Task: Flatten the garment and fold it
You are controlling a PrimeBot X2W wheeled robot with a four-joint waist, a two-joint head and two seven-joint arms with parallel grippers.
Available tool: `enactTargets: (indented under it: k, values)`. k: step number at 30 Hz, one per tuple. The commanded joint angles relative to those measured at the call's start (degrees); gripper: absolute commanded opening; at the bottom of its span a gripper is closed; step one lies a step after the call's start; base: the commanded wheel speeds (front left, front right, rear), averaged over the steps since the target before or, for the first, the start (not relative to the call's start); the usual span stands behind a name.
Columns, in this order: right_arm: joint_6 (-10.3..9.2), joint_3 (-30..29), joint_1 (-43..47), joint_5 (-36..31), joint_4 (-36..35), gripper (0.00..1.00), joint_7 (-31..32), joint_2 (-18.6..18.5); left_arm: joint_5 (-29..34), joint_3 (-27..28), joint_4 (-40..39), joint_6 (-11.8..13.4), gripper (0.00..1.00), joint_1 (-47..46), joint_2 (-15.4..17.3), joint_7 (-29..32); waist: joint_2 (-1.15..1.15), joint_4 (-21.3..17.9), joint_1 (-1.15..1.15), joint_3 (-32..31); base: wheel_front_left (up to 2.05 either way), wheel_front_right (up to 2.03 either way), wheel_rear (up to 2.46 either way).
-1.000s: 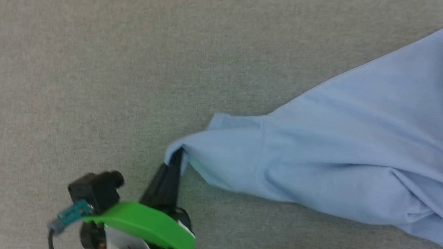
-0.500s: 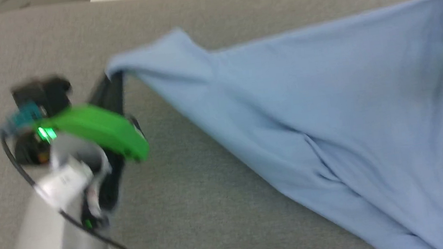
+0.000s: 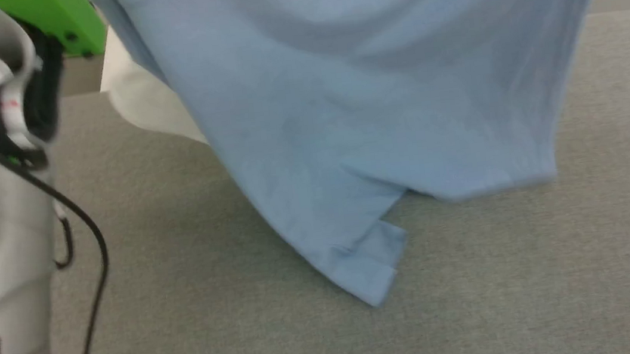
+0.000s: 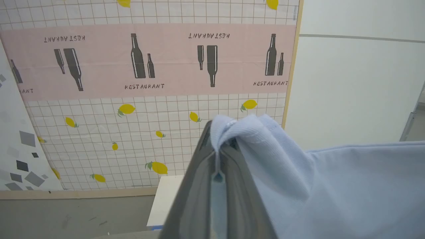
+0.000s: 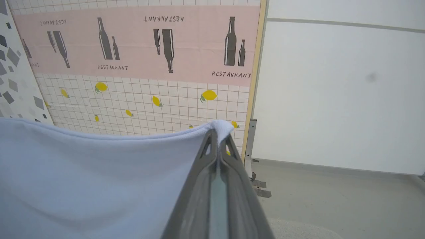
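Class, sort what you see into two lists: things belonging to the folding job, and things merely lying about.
Belonging to the job:
blue T-shirt, hanging
left gripper, pinching its edge
right gripper, pinching its edge
grey table beneath

Merely lying about:
white cloth
wall poster with bottles

There is one light blue T-shirt [image 3: 342,107], one plain white cloth [image 3: 143,102] and one grey surface [image 3: 485,288]. Two hands are in view, the left hand [image 4: 217,156] and the right hand [image 5: 218,137], each with two dark fingers [image 5: 199,186].
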Motion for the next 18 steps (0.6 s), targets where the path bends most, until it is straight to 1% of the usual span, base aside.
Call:
enactTargets:
  k: [1, 6, 13, 16, 18]
  values:
    - [-0.09, 0.49, -1.73, -0.47, 0.50, 0.00, -0.30, 0.15, 1.14, -0.15, 0.51, -0.41, 0.00, -2.21, 0.96, 0.55, 0.00, -2.31, 0.00, -2.33, 0.00, 0.00, 0.00]
    - [-0.09, 1.81, -5.41, -0.29, 1.68, 0.00, 0.10, 0.08, 2.11, -0.65, 1.69, -0.57, 0.00, -8.18, 1.78, 2.66, 0.00, -2.94, 0.00, -3.35, 0.00, 0.00, 0.00]
    - [-0.09, 2.65, -9.29, 0.85, 2.71, 0.00, 1.64, -0.26, 1.41, -0.80, 2.21, -0.80, 0.00, -14.73, 1.89, 6.51, 0.00, -3.74, 0.00, -3.40, 0.00, 0.00, 0.00]
    - [-0.09, 2.52, -10.29, 1.78, 2.99, 0.00, 3.01, 0.15, 0.33, -0.05, 2.78, 0.09, 0.00, -16.41, 1.46, 8.35, 0.00, -4.22, 0.00, -2.91, 0.00, 0.00, 0.00]
    - [-0.09, 2.48, -10.90, 2.13, 3.34, 0.00, 4.14, 0.43, 0.12, 0.14, 3.43, 0.57, 0.00, -17.21, 1.74, 9.86, 0.00, -4.65, 0.00, -2.17, 0.00, 0.00, 0.00]
